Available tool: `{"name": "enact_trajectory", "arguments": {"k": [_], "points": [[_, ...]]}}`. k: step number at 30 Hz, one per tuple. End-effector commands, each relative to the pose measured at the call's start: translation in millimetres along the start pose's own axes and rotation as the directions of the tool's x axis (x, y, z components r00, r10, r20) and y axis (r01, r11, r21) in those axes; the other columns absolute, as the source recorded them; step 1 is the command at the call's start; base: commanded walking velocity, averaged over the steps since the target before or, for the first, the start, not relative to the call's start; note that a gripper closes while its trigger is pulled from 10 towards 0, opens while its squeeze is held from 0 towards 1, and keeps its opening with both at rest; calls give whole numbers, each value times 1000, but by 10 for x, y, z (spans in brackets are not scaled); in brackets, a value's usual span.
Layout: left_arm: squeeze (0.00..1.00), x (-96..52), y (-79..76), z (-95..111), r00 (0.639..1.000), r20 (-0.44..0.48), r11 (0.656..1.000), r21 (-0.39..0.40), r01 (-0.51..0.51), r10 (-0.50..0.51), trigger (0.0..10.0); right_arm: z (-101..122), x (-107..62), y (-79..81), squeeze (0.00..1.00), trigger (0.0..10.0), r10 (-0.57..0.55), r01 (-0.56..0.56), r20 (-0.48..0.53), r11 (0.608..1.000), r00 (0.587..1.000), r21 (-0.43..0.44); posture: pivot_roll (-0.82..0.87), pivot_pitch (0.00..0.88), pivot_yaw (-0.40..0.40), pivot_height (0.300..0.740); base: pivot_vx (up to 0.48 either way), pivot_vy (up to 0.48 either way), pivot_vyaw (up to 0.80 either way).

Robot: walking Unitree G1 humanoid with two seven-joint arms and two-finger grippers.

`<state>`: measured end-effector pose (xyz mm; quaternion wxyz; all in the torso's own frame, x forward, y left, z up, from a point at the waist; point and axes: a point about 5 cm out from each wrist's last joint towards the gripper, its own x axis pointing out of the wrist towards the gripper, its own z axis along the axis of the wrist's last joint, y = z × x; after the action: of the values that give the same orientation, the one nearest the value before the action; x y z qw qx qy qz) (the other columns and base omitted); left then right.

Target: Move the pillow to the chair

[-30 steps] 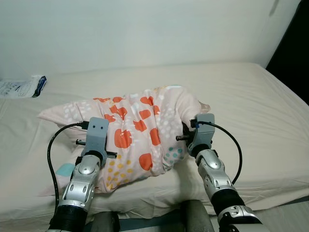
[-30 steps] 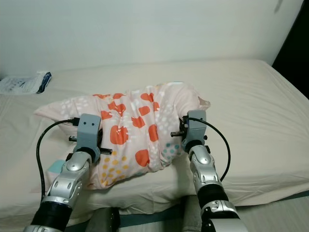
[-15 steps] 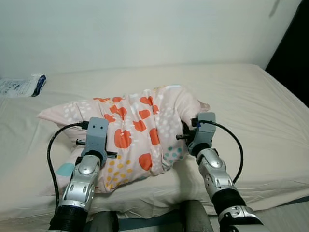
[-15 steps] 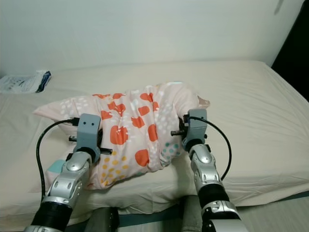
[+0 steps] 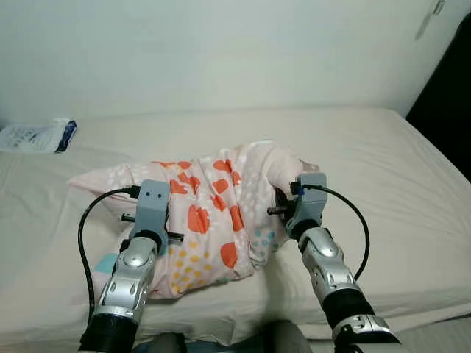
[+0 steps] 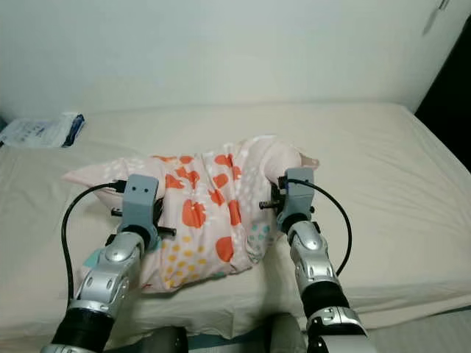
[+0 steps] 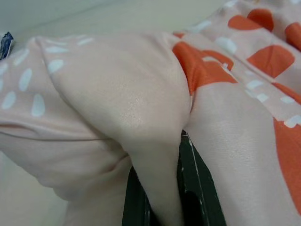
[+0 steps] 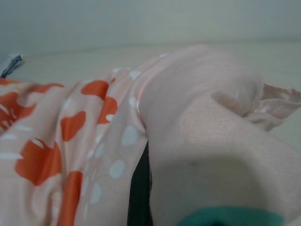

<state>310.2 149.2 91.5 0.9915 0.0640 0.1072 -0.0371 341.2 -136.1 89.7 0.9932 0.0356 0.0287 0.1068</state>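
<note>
The pillow (image 5: 213,213) lies bunched on the bed (image 5: 383,169), between both arms. The left claw (image 7: 160,197) is closed on a fold of it, and the right claw (image 8: 139,193) also pinches its cloth on the other side.

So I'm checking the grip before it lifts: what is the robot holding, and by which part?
The pillow, pinched by both grippers: the left gripper holds a fabric fold on its left side, the right gripper a fold at its right end.

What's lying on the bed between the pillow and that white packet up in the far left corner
Nothing: in the left eye view only bare cream sheet of the bed lies between the pillow and the white packet.
</note>
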Motion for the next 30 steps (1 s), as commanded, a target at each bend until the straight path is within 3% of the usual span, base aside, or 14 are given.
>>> {"name": "enact_trajectory", "arguments": {"k": [1,30], "points": [[0,3,-120,82,997,46,998,-13,58,-58,10000,30,21,149,0,10000,72,-72,16,997,997,-9,0,63,-37,662,0,0,0],[0,20,-134,93,997,52,998,-16,65,-64,10000,67,39,109,0,10000,67,-67,23,998,997,-20,-7,66,-39,662,0,0,0]]}}
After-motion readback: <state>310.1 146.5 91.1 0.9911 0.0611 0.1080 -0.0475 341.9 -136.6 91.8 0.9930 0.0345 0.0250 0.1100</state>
